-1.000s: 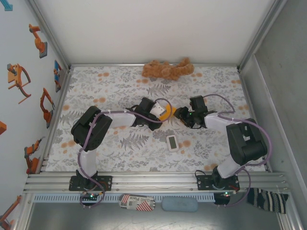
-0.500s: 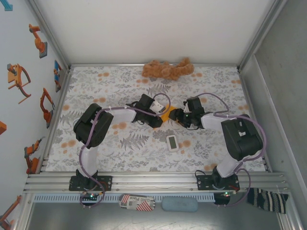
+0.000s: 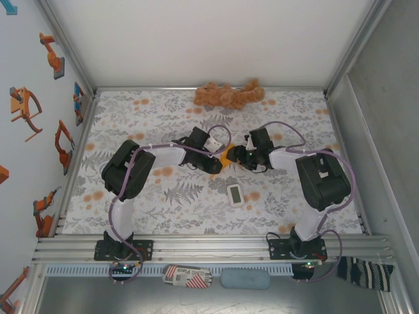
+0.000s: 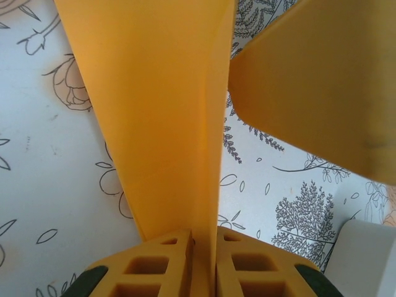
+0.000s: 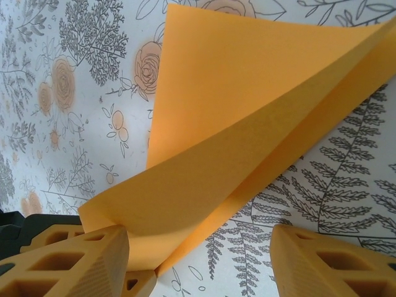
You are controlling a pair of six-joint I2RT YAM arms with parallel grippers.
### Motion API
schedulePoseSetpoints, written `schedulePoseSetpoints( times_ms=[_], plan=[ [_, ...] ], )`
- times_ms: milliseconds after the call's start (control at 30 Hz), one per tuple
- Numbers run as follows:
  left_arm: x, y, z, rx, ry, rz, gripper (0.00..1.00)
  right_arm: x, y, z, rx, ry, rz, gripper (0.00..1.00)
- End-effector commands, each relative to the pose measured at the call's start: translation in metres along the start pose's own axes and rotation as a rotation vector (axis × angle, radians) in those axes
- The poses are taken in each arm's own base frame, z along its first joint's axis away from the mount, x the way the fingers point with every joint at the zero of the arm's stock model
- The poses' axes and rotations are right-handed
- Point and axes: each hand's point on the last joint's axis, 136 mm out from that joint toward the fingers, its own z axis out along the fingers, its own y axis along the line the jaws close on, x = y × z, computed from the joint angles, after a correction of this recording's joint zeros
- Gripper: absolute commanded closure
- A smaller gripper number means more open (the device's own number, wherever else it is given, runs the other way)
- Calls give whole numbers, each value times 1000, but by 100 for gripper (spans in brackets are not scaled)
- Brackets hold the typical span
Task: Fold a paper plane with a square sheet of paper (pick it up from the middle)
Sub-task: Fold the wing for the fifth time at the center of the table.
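Below the table's near edge, on the grey ledge under the rail, lies a red-and-white striped packet (image 3: pixel 187 276). Its dark print includes a word that looks like "Piece"; the rest is too small to read. A small white device (image 3: pixel 236 194) sits toward the table's near edge, about midway along it, and what its pale screen shows cannot be made out. Orange robot-arm stickers (image 3: pixel 26 108) on the left wall carry no legible lettering.

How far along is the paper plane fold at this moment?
Done: the orange sheet is picked up and bent over on itself. In hand: the left gripper pinches it; the right gripper is open beside it. Left: sharp creases, pointed dart shape.
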Motion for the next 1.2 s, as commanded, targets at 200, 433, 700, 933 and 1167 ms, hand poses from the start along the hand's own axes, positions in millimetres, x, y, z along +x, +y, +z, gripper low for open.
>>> schedulePoseSetpoints(
  times_ms=[200,433,700,933,1167],
  plan=[
    [61,12,13,-19,205,-139,80,10,-33,20,170,61,17,40],
    [51,7,10,-5,181,-136,77,16,-53,24,272,85,48,43],
    [38,1,-2,-2,131,-139,69,18,-59,27,298,95,57,44],
    [26,-5,-15,-7,81,-136,65,18,-59,28,298,101,58,45],
    [26,-6,-20,-18,62,-137,63,19,-56,29,289,109,58,45]
  ],
)
